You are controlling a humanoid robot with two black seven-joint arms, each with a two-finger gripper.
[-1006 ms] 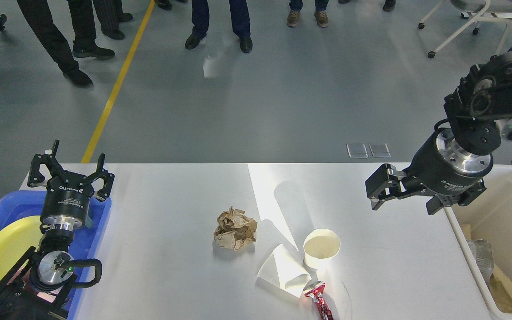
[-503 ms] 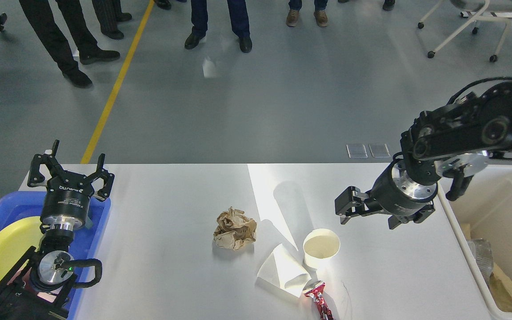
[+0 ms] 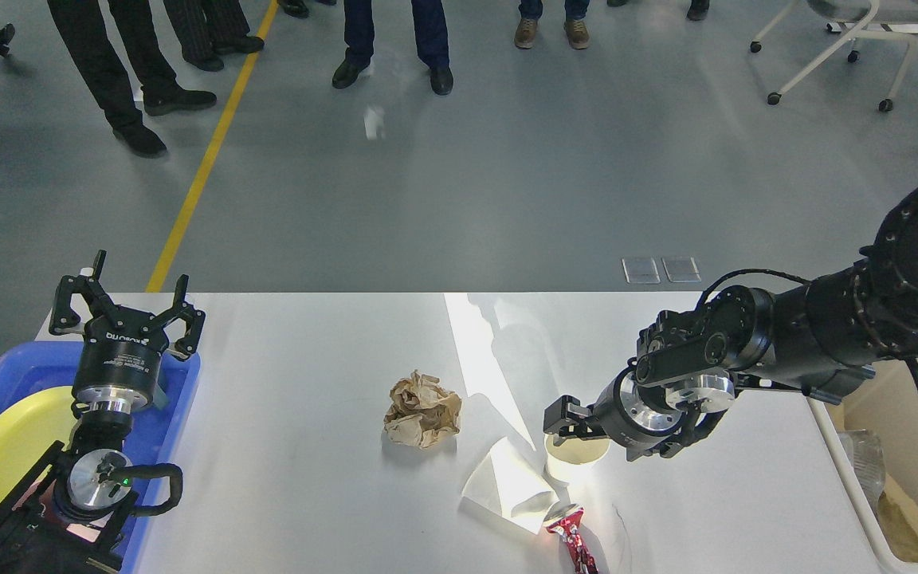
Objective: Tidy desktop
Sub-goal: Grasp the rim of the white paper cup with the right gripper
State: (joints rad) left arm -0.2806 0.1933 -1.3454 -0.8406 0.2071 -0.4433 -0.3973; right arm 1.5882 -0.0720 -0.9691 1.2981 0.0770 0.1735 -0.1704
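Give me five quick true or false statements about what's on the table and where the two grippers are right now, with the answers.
1. The left gripper hangs open over the blue tray. True.
2. The right gripper is above the cream bin. False: it is at the upright paper cup, partly covering its rim.
3. The crumpled brown paper lies on the desktop. True.
4. The red wrapper sits in the blue tray. False: it lies at the desktop's near edge.
5. A yellow plate lies in the tray. True.
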